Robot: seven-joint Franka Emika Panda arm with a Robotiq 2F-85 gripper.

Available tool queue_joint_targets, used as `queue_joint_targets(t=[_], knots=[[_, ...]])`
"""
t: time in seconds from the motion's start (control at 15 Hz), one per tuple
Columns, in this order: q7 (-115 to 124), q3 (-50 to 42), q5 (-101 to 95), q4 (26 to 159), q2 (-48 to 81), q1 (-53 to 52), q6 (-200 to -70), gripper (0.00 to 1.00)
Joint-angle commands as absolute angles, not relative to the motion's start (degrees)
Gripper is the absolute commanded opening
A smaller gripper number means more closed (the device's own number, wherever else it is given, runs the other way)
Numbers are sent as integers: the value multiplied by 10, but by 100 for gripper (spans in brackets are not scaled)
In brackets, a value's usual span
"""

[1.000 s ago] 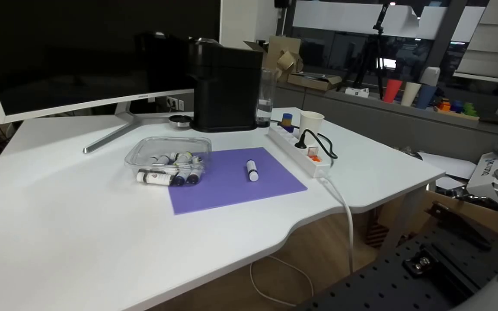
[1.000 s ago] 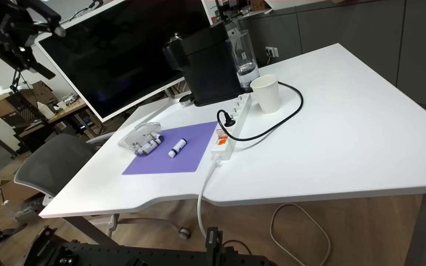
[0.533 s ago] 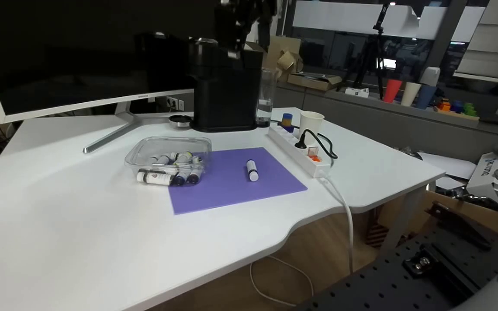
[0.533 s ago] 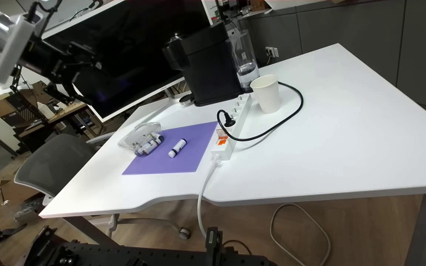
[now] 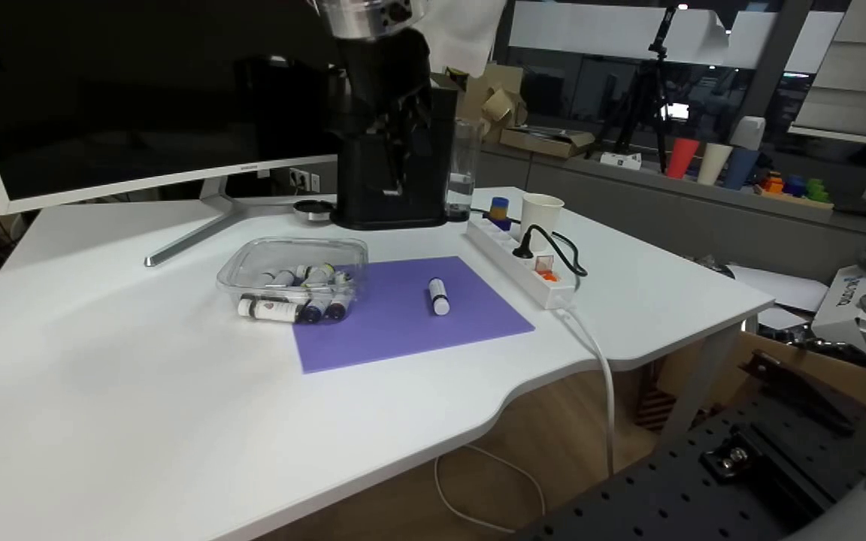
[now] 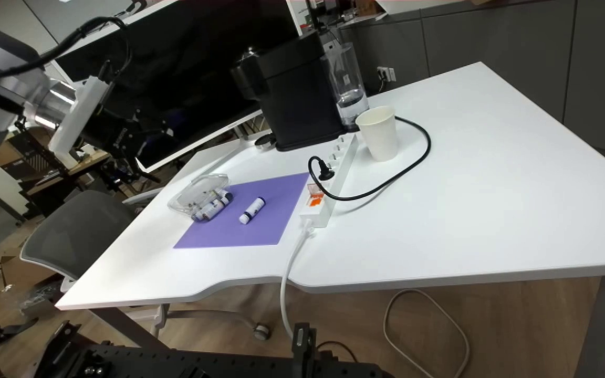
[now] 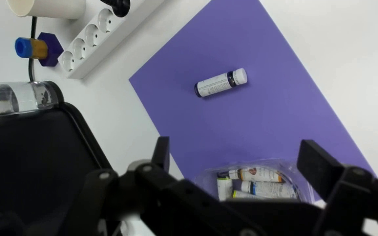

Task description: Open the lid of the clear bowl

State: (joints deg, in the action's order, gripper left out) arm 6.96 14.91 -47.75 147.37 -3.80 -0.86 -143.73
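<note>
The clear bowl (image 5: pixel 234 279) is a shallow transparent container with several small white and dark bottles inside. It stands partly on the purple mat; it also shows in an exterior view (image 6: pixel 197 190) and, partly behind my gripper, in the wrist view (image 7: pixel 205 180). The lid (image 5: pixel 301 254) is nearly colourless; it seems to lie over the bowl's top, but I cannot clearly tell it from the rim. My gripper (image 7: pixel 234 149) is open and empty, above the table and apart from the bowl. It shows in both exterior views (image 5: pixel 397 169) (image 6: pixel 159 155).
A white bottle (image 5: pixel 439 296) lies on the purple mat (image 5: pixel 410 330). A black coffee machine (image 6: pixel 300 94) with a clear tank (image 6: pixel 350 94) stands behind. A power strip (image 5: pixel 512 259) with a black cable and a white cup (image 6: pixel 378 134) are beside the mat. A large monitor (image 5: pixel 140 90) stands at the back.
The arm has come further into both exterior views. My gripper has moved downward in both and rightward in an exterior view. The bowl, mat and bottle have not moved.
</note>
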Motion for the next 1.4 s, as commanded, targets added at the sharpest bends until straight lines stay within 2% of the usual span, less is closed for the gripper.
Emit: queue_joint_targets(t=[0.0, 0.07, 0.33, 0.8, 1.33], knots=[[83, 126, -512, 1435, 33, -39, -1404, 100], [68, 118, -492, 1461, -2, -43, -1424, 100], [66, 110, -491, 1458, 11, -52, -1426, 100], [290, 114, -703, 1456, 35, -89, -1365, 100], [449, 115, -721, 1431, 119, -124, -1330, 100]])
